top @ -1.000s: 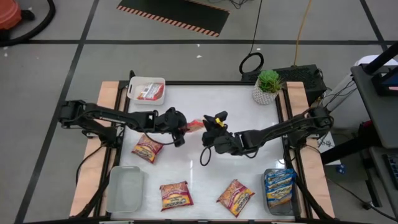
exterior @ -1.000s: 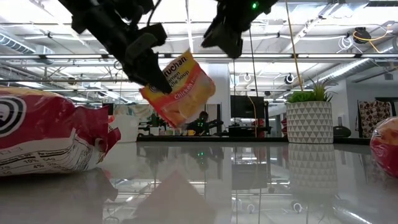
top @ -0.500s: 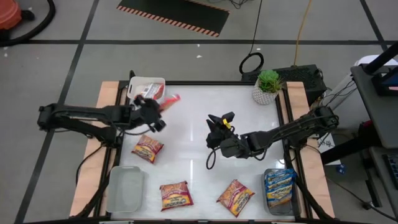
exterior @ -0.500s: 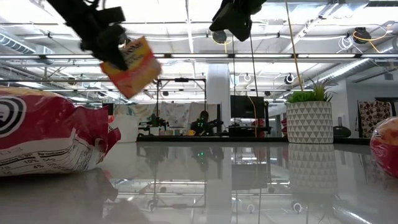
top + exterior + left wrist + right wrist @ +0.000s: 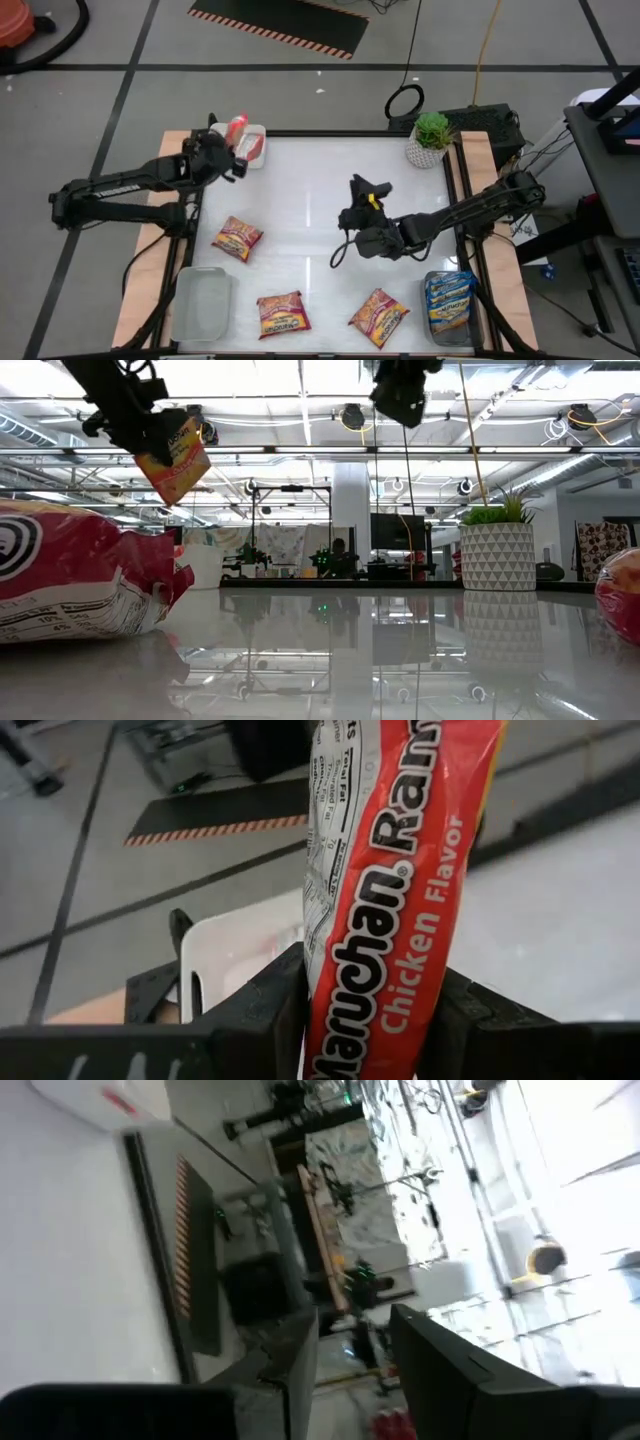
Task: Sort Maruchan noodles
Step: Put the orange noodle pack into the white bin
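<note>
The left gripper (image 5: 232,150) is up off the table at the far left corner, its fingers (image 5: 262,1010) pinching 1 orange-red Maruchan packet (image 5: 400,890) edge-on between them, so the wrapper stands up from the grip with "Chicken Flavor" readable along it. Just beyond and beneath those fingers sits the white bin (image 5: 255,150), with another red packet showing inside it. In the low view the held packet hangs tilted in the air, clear of the tabletop (image 5: 330,650). The right gripper (image 5: 372,190) hovers over the middle of the table, empty; its fingers (image 5: 300,1370) stand slightly apart with a clear gap between them and nothing in it. Well away from both sets of fingers, 3 red-and-yellow loose packets lie flat on the table: 1 on the left side (image 5: 237,238), 1 at the near edge (image 5: 282,314) beside a clear bin (image 5: 203,303), and 1 nearer the right (image 5: 378,316). Blue-wrapped packets (image 5: 448,298) fill a bin at the near right corner. A potted plant (image 5: 431,138) stands at the far right corner.
</note>
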Tool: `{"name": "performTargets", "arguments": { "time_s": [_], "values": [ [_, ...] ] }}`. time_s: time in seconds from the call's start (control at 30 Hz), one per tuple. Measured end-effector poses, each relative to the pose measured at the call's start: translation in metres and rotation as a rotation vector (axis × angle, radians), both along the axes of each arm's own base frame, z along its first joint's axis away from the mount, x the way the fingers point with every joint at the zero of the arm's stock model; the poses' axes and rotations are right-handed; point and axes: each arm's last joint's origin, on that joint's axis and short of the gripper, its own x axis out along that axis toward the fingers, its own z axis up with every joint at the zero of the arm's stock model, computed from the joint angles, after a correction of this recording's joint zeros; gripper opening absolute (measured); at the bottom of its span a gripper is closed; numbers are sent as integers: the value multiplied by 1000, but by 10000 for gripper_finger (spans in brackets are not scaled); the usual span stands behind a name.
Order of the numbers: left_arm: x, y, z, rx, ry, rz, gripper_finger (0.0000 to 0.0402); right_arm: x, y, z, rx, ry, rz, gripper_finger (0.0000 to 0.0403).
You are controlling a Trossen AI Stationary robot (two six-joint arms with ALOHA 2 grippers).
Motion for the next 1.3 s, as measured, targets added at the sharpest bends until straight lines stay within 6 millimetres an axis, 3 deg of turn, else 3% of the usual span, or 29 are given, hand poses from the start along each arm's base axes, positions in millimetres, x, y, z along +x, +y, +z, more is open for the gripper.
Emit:
{"name": "performTargets", "arguments": {
  "time_s": [0.27,0.4,0.53,0.73,0.83,1.07,1.3],
  "values": [
    [9,21,-1,-40,-109,63,140,-32,5,20,40,-60,46,121],
    [14,26,2,-45,-109,82,140,-54,2,20,173,-103,210,114],
    [21,30,15,-47,-95,79,140,-79,-5,20,366,-159,417,81],
    [33,36,40,-72,-32,61,140,-115,-22,25,525,-304,505,9],
    [37,40,52,-124,0,62,140,-128,-26,28,597,-375,547,7],
    [44,61,64,-197,84,109,140,-143,-30,29,633,-445,551,1],
    [32,90,48,-308,220,211,140,-143,-28,28,633,-433,562,1]
  ]
}}
